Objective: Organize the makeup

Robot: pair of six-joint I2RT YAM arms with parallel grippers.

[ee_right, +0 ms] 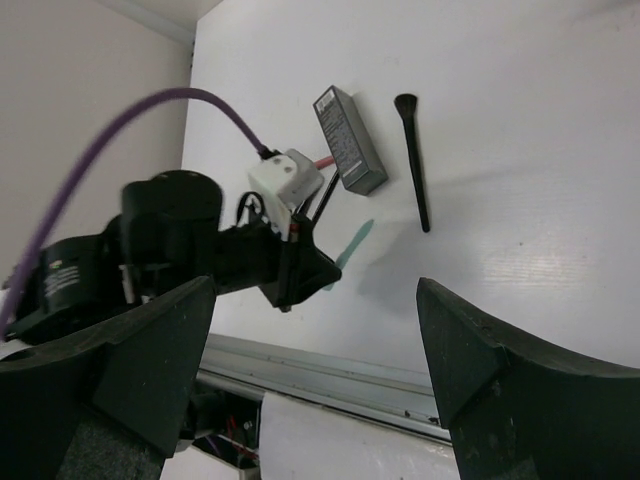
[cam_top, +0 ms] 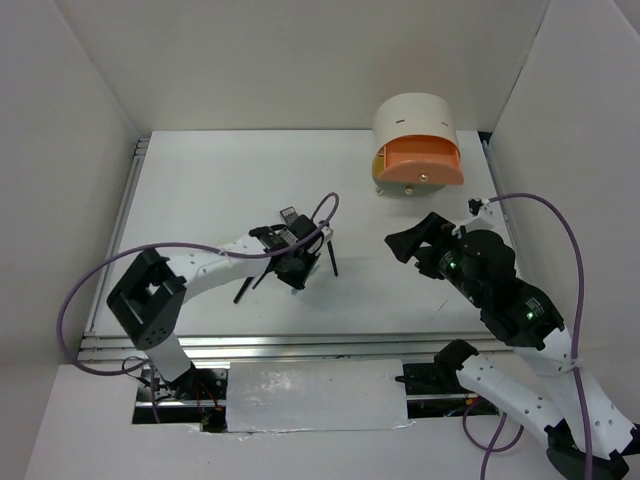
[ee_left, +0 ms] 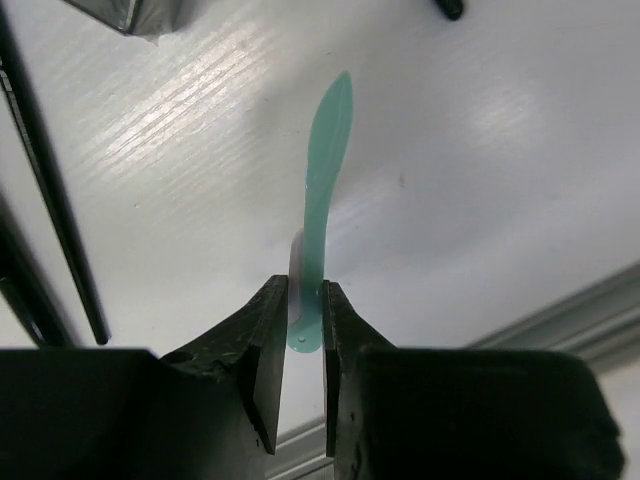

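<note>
The left jaws were pinched shut on the near end of the mint-green stick [ee_left: 325, 170], its leaf-shaped tip pointing away over the white table [ee_left: 480, 150] — thin black sticks [ee_left: 50, 190] lay to its left. Nearby lay the dark grey tube [ee_right: 348, 138] and 1 black brush [ee_right: 412, 160]. The right jaws stood wide apart, holding nothing.

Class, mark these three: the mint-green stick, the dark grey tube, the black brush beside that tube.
mint-green stick [ee_left: 330, 140], left wrist view, broad leaf-shaped end.
dark grey tube [ee_right: 350, 140], right wrist view, middle of its face.
black brush [ee_right: 414, 165], right wrist view, mid-handle.
</note>
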